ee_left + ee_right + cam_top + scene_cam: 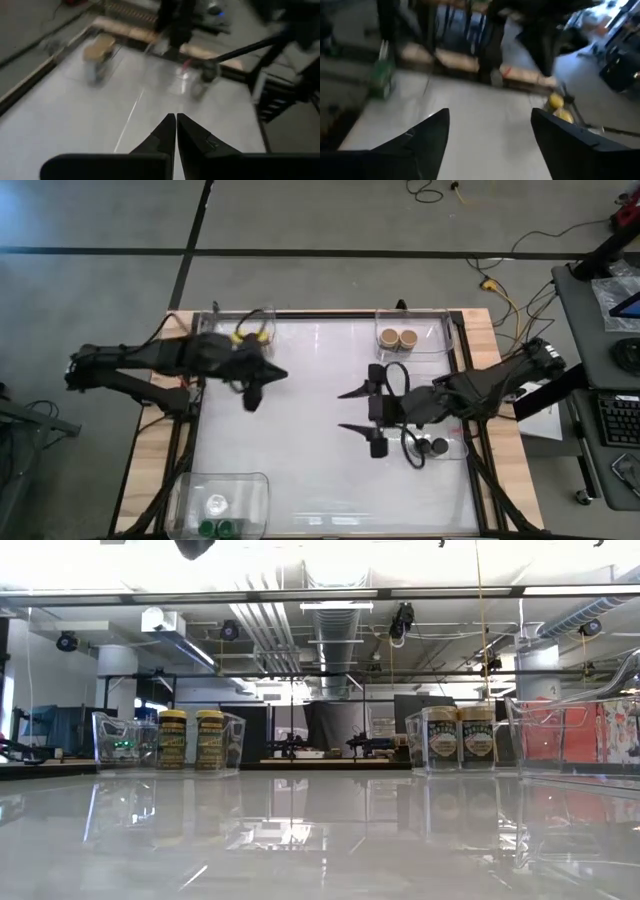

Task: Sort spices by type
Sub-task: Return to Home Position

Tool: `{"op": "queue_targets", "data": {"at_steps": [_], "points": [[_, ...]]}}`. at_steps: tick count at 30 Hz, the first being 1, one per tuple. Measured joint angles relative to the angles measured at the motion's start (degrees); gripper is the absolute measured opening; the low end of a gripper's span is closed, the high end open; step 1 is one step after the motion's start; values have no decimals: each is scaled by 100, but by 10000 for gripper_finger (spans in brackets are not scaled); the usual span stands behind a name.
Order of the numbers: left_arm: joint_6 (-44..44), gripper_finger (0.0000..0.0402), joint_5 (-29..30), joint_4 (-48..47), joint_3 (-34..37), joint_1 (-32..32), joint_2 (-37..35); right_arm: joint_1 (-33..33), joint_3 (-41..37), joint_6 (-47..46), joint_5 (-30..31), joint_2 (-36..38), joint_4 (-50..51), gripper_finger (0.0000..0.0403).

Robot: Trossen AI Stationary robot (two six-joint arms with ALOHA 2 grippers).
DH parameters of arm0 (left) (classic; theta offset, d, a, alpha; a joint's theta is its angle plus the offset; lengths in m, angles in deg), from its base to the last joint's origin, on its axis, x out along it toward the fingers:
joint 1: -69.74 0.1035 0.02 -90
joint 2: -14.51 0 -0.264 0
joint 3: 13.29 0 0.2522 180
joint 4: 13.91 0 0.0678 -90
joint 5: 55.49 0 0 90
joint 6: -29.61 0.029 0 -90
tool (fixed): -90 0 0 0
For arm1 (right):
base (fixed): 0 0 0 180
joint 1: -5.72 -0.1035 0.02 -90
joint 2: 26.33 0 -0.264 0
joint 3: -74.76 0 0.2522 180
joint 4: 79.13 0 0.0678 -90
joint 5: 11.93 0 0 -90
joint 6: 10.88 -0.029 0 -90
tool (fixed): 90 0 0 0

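Spice jars are sitting in four clear trays around the white table [320, 480]. On the left, the jars with yellow lids [240, 337] are standing in the top left tray [225, 315]. The left arm is partly covering them in the high view, and in the low view two of them are standing upright, side by side. The jars with green lids [227, 527] are resting in the bottom left tray [250, 495].

The left gripper [283, 373] is hanging over the table just beside the top left tray and pointing toward the middle. Its fingers [165, 131] are pressing together with nothing between them.

Going to the right, the right gripper [342, 410] is hovering over the middle part of the table and pointing to the left. Its fingers [432, 132] are standing wide apart and are holding nothing.

Two jars with tan lids [397, 337] are sitting side by side in the top right tray [430, 335]. The jars with black lids [432, 446] are sitting in the right tray [455, 448], partly under the right arm.
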Motion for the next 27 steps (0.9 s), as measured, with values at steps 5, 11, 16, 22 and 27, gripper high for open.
{"op": "queue_targets", "data": {"at_steps": [5, 11, 16, 22, 27], "points": [[394, 0, 39, 200, 665, -344, -812, 367, -476, 255, 147, 162, -678, 213], [-349, 0, -16, 398, 1290, -408, -1308, 723, -666, -141, 130, -99, -702, 128], [-220, 0, -419, 502, 2076, -412, -1778, 1356, -1112, 142, -1279, -340, -1665, 34], [-88, 0, -328, 1912, 3327, -399, -2726, 2000, -1241, -338, -1551, -2, -1739, 18], [399, 0, -276, 2424, 4032, -376, -3342, 2286, -1272, -619, -1561, 169, -660, 23]]}}
